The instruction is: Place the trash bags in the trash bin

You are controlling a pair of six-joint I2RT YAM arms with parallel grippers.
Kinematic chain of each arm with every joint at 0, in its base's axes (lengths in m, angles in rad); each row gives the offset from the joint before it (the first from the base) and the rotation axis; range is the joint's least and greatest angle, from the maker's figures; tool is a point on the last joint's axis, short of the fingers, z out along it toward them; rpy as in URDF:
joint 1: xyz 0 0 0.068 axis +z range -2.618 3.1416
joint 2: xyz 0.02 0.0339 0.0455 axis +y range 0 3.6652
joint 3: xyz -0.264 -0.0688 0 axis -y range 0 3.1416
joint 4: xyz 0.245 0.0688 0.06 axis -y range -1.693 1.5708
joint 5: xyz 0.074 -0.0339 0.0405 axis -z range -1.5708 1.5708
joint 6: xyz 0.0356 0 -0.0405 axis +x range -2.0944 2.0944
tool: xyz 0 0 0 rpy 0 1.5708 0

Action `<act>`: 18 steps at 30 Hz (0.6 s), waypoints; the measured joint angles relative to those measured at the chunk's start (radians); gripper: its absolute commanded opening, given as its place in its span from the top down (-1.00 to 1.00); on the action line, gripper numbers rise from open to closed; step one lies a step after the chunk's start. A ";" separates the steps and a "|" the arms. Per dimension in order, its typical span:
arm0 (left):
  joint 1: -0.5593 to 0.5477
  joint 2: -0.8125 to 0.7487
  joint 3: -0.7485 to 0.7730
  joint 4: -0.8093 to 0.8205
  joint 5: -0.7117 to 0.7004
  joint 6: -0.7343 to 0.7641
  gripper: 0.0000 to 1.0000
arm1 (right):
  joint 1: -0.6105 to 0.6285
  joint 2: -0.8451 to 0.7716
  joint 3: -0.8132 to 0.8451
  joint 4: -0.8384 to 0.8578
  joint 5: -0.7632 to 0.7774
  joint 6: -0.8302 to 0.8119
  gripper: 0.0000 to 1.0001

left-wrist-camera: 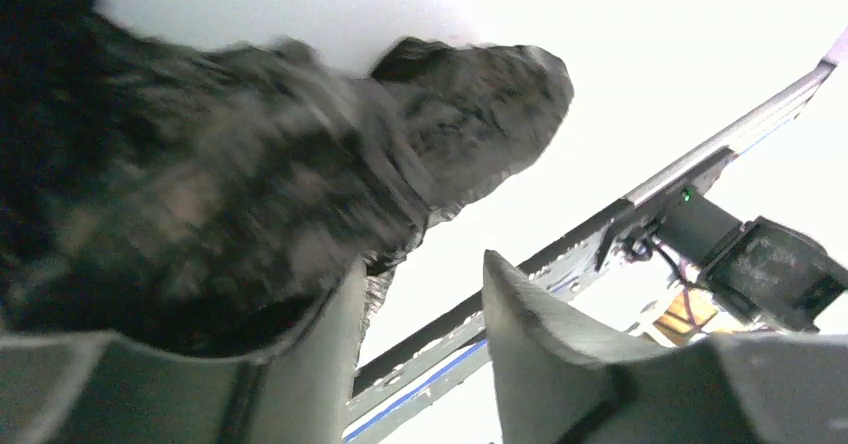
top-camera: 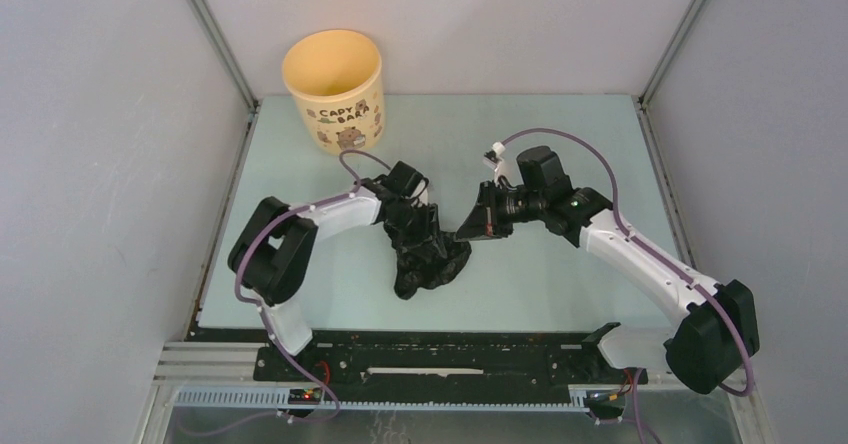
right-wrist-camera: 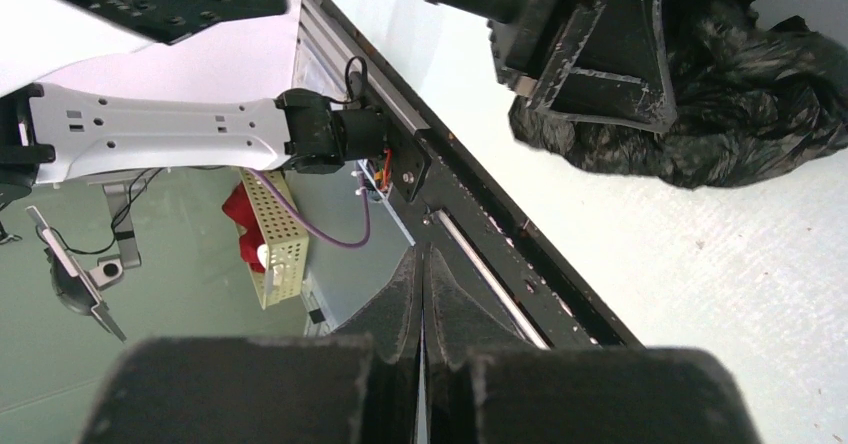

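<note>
black trash bags (top-camera: 432,264) against left gripper (left-wrist-camera: 422,261), right gripper (right-wrist-camera: 421,259) close beside

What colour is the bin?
The bin is pale yellow, with small brown capybaras and "CAPY BARA" lettering. The top view shows it best.

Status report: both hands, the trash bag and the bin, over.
Left hand open, at trash bag. Right hand shut, empty. Bag on table, outside trash bin.

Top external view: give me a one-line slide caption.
Left gripper at the crumpled black trash bag, right gripper shut beside it, yellow trash bin upright behind.
</note>
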 measured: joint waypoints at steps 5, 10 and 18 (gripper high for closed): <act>0.000 -0.161 0.020 -0.059 -0.037 0.088 -0.46 | -0.061 0.001 0.019 -0.091 0.023 -0.052 0.33; 0.010 -0.448 0.023 -0.135 -0.115 0.161 -0.58 | -0.114 0.057 0.019 -0.161 0.063 -0.136 -0.21; 0.183 -0.544 -0.021 -0.197 -0.202 0.136 -0.54 | -0.114 0.266 0.089 -0.185 0.070 -0.240 -0.33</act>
